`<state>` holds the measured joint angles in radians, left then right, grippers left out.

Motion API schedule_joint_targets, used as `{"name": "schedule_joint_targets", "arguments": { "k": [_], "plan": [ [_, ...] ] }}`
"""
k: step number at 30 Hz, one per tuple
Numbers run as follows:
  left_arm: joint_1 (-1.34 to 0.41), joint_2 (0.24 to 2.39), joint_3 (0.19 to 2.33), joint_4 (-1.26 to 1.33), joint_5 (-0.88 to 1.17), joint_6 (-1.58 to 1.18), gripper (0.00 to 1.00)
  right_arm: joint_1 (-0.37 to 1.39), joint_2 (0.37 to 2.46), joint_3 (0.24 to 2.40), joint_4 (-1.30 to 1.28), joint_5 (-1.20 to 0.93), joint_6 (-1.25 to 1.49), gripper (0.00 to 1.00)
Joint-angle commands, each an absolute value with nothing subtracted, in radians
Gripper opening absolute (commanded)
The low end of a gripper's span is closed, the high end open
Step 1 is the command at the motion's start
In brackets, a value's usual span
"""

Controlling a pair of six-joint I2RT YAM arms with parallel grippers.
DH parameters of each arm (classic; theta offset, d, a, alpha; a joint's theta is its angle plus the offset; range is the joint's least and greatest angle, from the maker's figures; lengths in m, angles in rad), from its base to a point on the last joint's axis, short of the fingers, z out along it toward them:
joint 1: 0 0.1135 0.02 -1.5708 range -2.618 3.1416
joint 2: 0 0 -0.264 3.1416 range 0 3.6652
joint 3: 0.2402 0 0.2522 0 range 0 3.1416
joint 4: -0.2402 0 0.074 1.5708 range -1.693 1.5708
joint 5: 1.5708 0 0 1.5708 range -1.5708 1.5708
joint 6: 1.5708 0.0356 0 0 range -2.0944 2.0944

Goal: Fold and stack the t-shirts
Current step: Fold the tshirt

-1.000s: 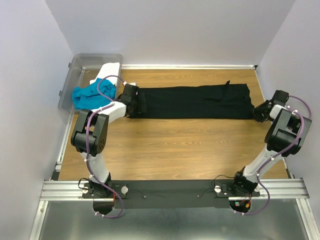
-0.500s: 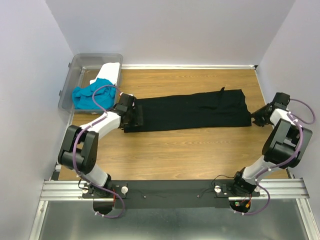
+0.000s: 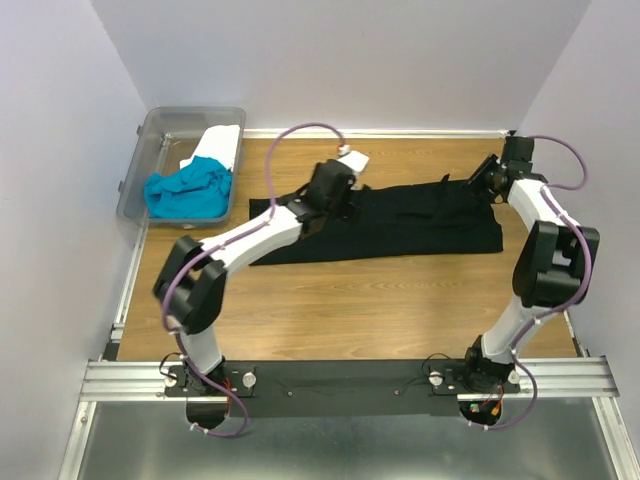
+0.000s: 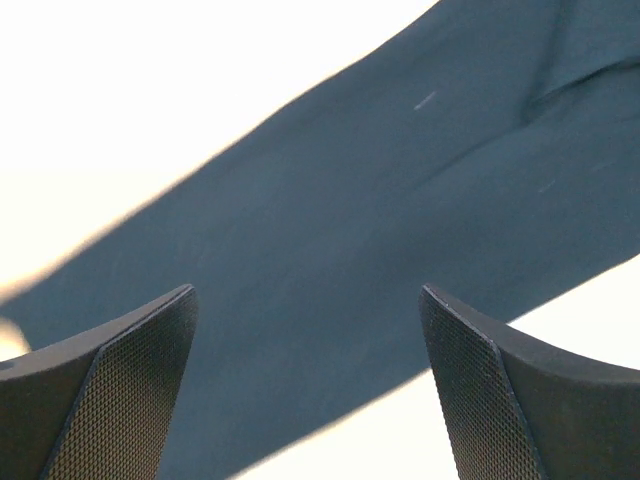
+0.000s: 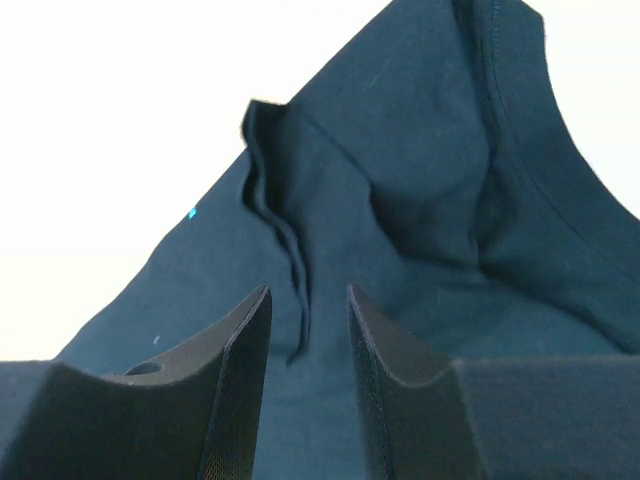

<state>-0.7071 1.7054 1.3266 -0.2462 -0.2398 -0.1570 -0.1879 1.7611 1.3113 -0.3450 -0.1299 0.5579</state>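
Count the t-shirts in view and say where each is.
3: the large black cloth t-shirt lies spread on the wooden table; the turquoise-blue one and the white one sit in the clear plastic bin. Others may hide beneath them.

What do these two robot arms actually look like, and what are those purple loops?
The left arm and right arm are white tubes linked by chunky black joints. The loops are purple cables running loosely along each arm. The jaws are dark wedges; the left pair's inner faces show a fine mesh texture.
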Motion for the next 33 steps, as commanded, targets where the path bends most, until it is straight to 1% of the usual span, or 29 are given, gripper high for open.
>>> {"name": "schedule_joint_targets", "arguments": {
  "k": [1, 3, 5, 7, 11, 18, 20, 27, 33],
  "plan": [
    [-0.764, 1.854, 1.44, -0.154, -0.252, 0.076, 0.96, -0.173, 1.862, 1.38, -0.333, -0.13, 0.587, 0.44],
    [-0.779, 1.91, 1.535, -0.156, -0.209, 0.103, 0.92, -0.17, 1.908, 1.42, -0.327, -0.146, 0.6, 0.44],
    [-0.79, 1.982, 1.616, -0.167, -0.169, 0.094, 0.91, -0.167, 1.931, 1.446, -0.327, -0.184, 0.607, 0.44],
    [-0.793, 2.022, 1.64, -0.195, -0.152, 0.063, 0.9, -0.16, 1.936, 1.445, -0.325, -0.187, 0.606, 0.44],
    [-0.793, 2.014, 1.53, -0.204, -0.169, -0.044, 0.9, -0.155, 1.91, 1.376, -0.322, -0.202, 0.598, 0.44],
    [-0.779, 1.934, 1.309, -0.267, -0.156, -0.161, 0.9, -0.155, 1.801, 1.214, -0.321, -0.138, 0.581, 0.44],
    [-0.773, 1.91, 1.248, -0.271, -0.158, -0.172, 0.9, -0.155, 1.777, 1.18, -0.321, -0.13, 0.575, 0.44],
    [-0.762, 1.881, 1.135, -0.35, -0.156, -0.181, 0.9, -0.155, 1.717, 1.031, -0.318, -0.106, 0.574, 0.44],
    [-0.762, 1.772, 0.979, -0.402, -0.121, -0.23, 0.9, -0.155, 1.625, 0.882, -0.322, -0.118, 0.591, 0.44]
  ]
}}
